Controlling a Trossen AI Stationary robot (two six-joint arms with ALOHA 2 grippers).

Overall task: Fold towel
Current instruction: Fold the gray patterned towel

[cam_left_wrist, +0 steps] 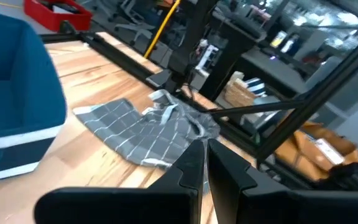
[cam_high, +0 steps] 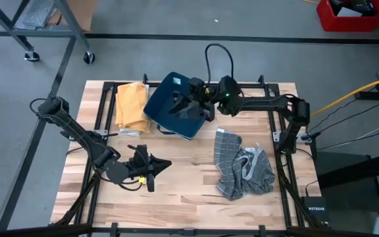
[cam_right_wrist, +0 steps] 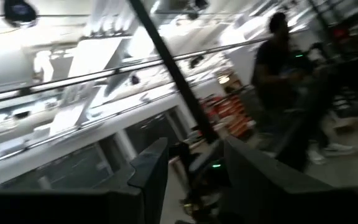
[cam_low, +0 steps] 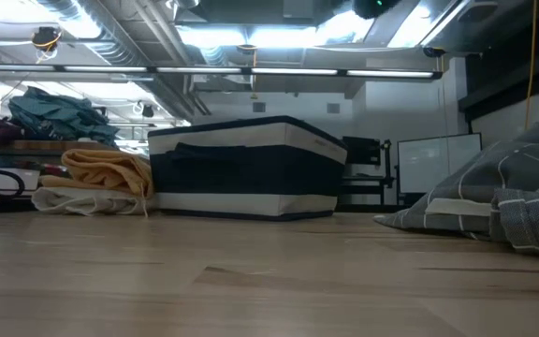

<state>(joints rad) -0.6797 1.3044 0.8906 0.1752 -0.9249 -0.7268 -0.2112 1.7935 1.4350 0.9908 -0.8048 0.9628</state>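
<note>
Grey checked towel (cam_high: pixel 243 166) crumpled, folds unclear, right gripper (cam_high: pixel 191 102) over blue bin (cam_high: pixel 170 99)

bin (cam_high: pixel 170 105) at the table's (cam_high: pixel 189 197) back middle, folded towel (cam_high: pixel 131 105) just left, crumpled towel (cam_high: pixel 242 164) front right

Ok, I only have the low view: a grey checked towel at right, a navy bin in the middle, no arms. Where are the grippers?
Observer: The right gripper hangs open above the navy bin.
Operator: And the left one?
Observer: The left gripper is shut and empty, over bare table, pointing toward the grey checked towel.
Operator: Is the towel folded?
Observer: No, it lies crumpled.
</note>
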